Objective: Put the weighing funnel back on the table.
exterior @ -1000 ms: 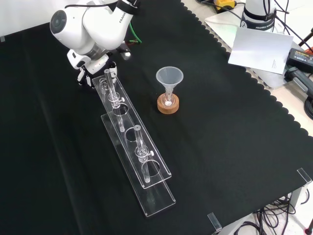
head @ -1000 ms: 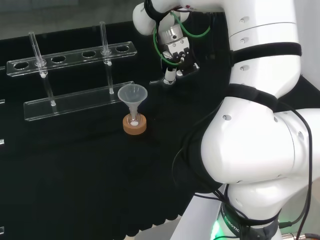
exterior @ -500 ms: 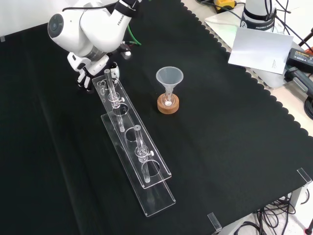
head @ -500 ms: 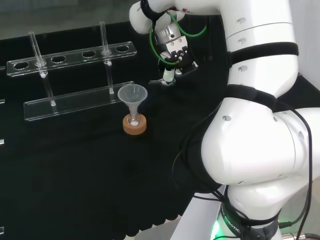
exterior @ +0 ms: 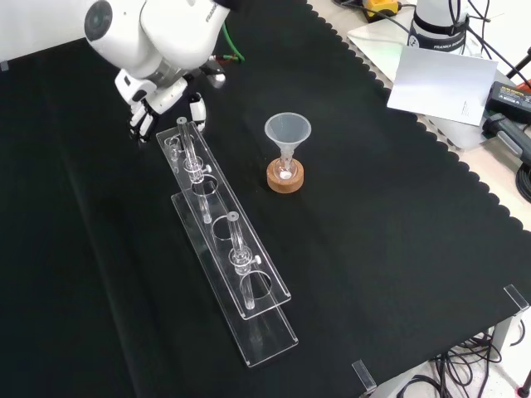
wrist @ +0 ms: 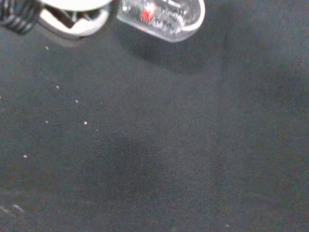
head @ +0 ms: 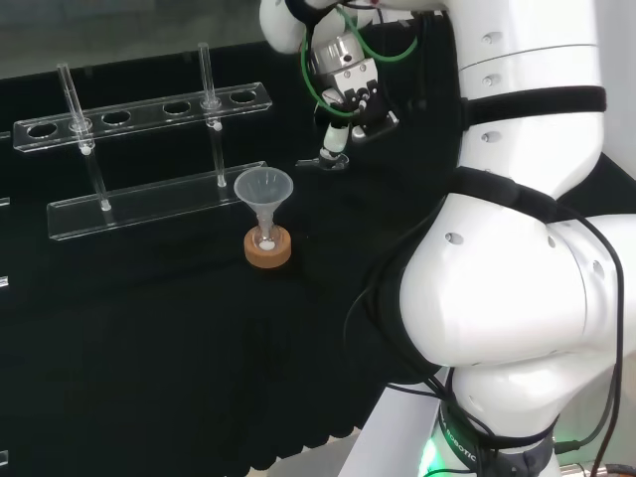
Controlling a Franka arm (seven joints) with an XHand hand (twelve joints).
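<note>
The weighing funnel (head: 318, 163), a small clear piece, lies on the black cloth just past the right end of the clear rack (head: 149, 104) in the head view. In the wrist view the weighing funnel (wrist: 161, 14) is a rounded clear shape with its shadow right under it. My hand (head: 348, 94) hangs just above it, fingers pointing down, relaxed and apart, with nothing between them. In the front view the hand (exterior: 158, 99) hovers over the far end of the rack (exterior: 232, 249).
The big funnel (head: 262, 186) stands in a small flask on a cork ring (head: 268, 248), left of and nearer than the hand in the head view. The rack holds two upright tubes (exterior: 191, 153). A white sheet (exterior: 440, 79) and cables lie off the cloth at the front view's right.
The hand has risen a little from the cloth by the rack's end. The clear piece on the cloth has stayed where it was.
</note>
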